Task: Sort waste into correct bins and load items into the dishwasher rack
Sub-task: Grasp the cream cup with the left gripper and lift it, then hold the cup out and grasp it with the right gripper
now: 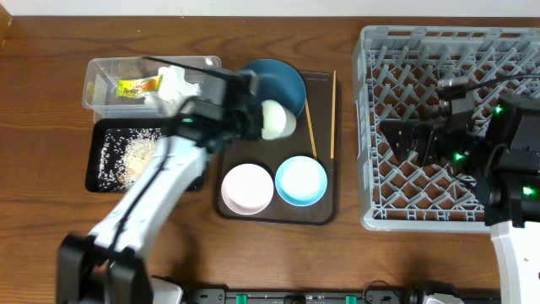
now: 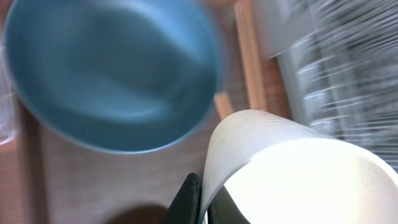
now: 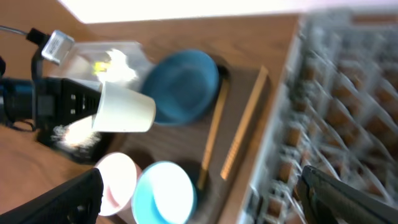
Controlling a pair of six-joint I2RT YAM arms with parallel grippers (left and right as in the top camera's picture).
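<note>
Over the plate, near its rim, left claw holds cup.

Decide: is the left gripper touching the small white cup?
Touching. Left wrist view shows the small white cup pinched at its rim by the left gripper.

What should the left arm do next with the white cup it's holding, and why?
Probably carry it right, toward the dishwasher rack. The left gripper pinches the small white cup by its rim, tipped sideways over the edge of the dark blue plate, and the rack lies beyond the chopsticks.
</note>
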